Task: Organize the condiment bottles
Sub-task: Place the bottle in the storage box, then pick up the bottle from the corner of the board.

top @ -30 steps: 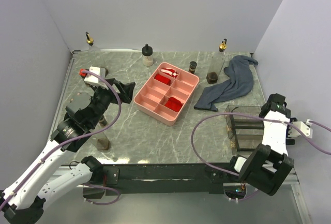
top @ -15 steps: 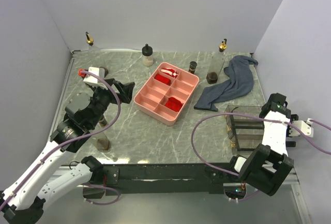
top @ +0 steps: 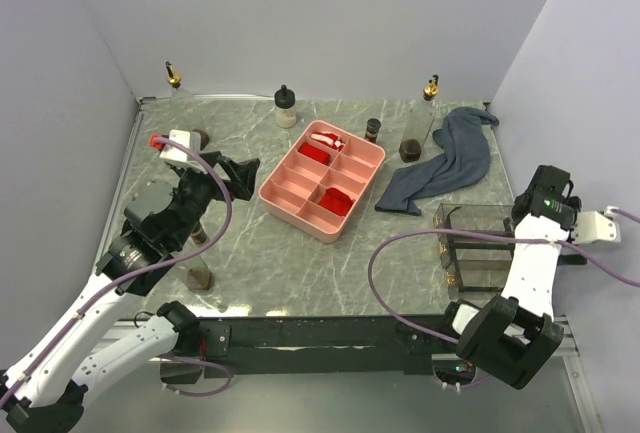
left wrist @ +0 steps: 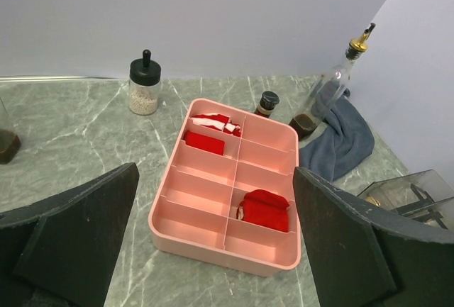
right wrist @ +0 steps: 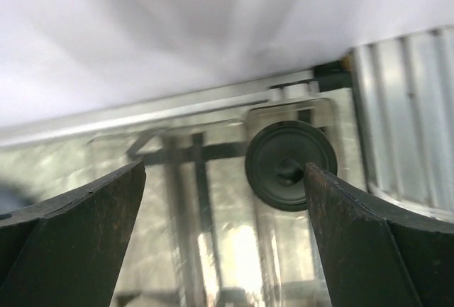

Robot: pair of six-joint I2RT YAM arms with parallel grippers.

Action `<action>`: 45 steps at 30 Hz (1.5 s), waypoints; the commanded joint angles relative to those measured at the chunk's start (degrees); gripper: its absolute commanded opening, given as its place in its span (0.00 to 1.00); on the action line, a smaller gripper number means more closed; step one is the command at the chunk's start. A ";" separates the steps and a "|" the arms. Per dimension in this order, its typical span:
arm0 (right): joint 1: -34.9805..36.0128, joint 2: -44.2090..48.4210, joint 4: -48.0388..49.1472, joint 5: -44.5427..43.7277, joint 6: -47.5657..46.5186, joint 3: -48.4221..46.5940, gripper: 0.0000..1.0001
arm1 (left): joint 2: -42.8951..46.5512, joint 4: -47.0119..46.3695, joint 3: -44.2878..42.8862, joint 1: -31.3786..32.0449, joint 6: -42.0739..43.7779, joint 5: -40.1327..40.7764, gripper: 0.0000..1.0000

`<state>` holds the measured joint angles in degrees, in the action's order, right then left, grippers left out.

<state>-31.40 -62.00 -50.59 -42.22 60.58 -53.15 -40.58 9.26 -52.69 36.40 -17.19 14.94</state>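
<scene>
Your right arm has drawn up and outward from the clear organizer (top: 470, 215) since a second ago, and the right fingers (right wrist: 333, 208) have spread from half shut to fully wide. They hold nothing. Below the gap, close to one finger and seemingly touching neither, sits the black cap (right wrist: 291, 165) of a bottle standing in an end compartment of that organizer. I read this as the tail of a placing step: that bottle is set down and released.

Next you need a straight lift so the fingers clear the cap and the organizer walls. Then pick the next bottle.

Ahead of the left fingers (left wrist: 106, 208), which also stand wide and empty, you have the pink tray (left wrist: 280, 264). Beyond it are a black-capped cream jar (left wrist: 145, 86), a small dark jar (left wrist: 267, 103) and a tall clear bottle with a gold pourer (left wrist: 326, 87), which stands against the blue-grey cloth (left wrist: 340, 140).

The right forearm rises steeply from its base, wrist bent down over the organizer. The left arm reaches forward, wrist raised, fingers pointing level toward the tray, with a brown bottle (top: 200, 268) standing on the table under its forearm.
</scene>
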 commanded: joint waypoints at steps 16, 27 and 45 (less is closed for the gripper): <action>19.78 8.73 19.20 32.88 -31.21 -3.11 1.00 | 3.05 -1.35 -0.58 -0.28 1.02 1.58 0.97; 42.54 18.48 40.45 57.93 -37.29 3.38 0.98 | 2.43 12.41 -10.93 -0.19 -6.27 5.01 0.96; 86.23 5.32 64.90 47.41 -43.26 2.97 1.00 | 4.54 46.99 -23.26 -0.19 -20.77 21.70 0.97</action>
<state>49.39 -51.92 6.59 11.25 21.21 -44.51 -36.97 50.24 -74.39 36.40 -32.99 32.03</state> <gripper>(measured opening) 0.999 0.967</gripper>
